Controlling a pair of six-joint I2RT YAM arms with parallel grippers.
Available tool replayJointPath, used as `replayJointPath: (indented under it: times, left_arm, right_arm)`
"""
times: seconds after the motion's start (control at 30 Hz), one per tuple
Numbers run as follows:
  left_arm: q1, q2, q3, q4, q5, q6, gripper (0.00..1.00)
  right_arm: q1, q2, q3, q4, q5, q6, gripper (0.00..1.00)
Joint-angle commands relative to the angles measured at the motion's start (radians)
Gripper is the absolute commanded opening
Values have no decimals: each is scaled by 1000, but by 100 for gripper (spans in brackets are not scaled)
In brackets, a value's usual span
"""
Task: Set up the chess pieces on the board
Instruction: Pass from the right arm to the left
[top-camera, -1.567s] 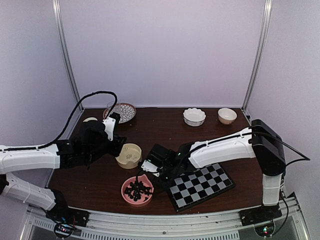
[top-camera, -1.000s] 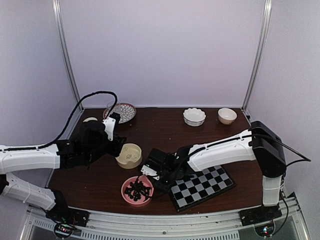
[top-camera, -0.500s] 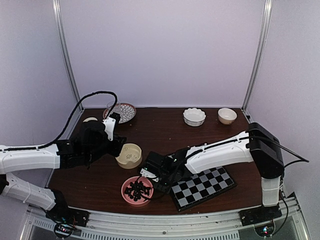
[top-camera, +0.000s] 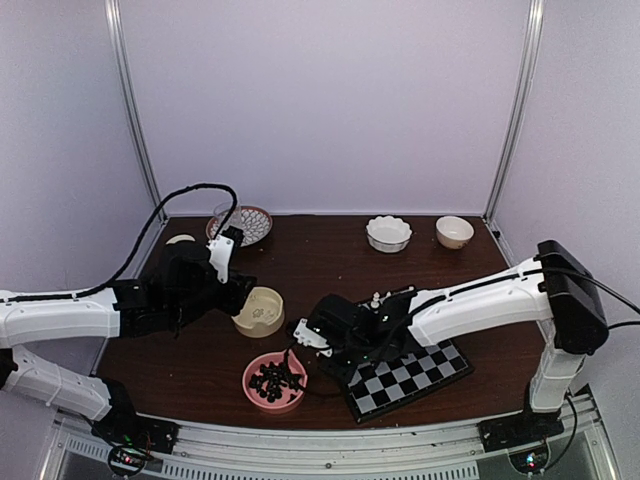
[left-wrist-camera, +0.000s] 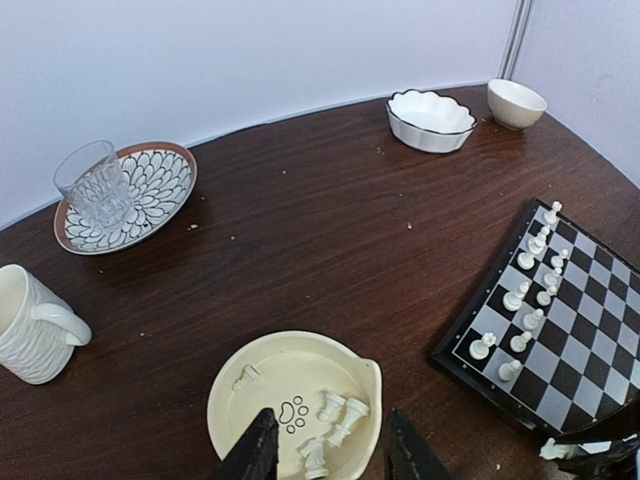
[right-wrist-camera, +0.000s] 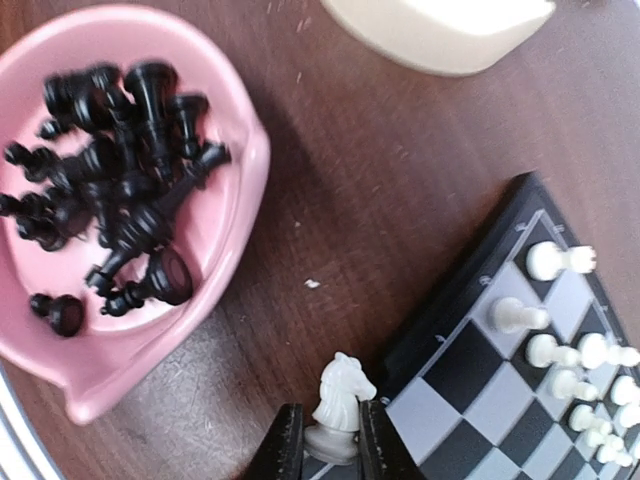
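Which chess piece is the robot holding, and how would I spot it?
Find the flat black-and-grey checkered chessboard. Midway along its edge nearest the pink bowl of black chessmen, the right arm's fingers pinch a small cream-white piece. It has a horse's head, and unlike the white pieces lined up on the board, it is held.

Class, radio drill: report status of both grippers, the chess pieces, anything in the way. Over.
Right gripper shut on white knight, at board edge. Left gripper open above cream dish. Pink bowl of black pieces close beside.
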Motion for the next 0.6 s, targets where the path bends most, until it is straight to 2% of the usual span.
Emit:
replayJointPath:
  times: [0.0,0.1,0.27,0.57]
  left_arm:
    - [6,9,16,38,100,-28,36]
    - [6,7,22,50,183,-42,37]
    - [7,37,68,48,397,-87,42]
    - [15,155,180,18,694,-251,44]
  right_arm:
    - [0,-110,-69,137,45,12,17]
    - [0,-159,-111,181,61,12,17]
    - [-1,-233,-220,267,65,9,17]
    - [-1,-250,-278,324,143,-20,17]
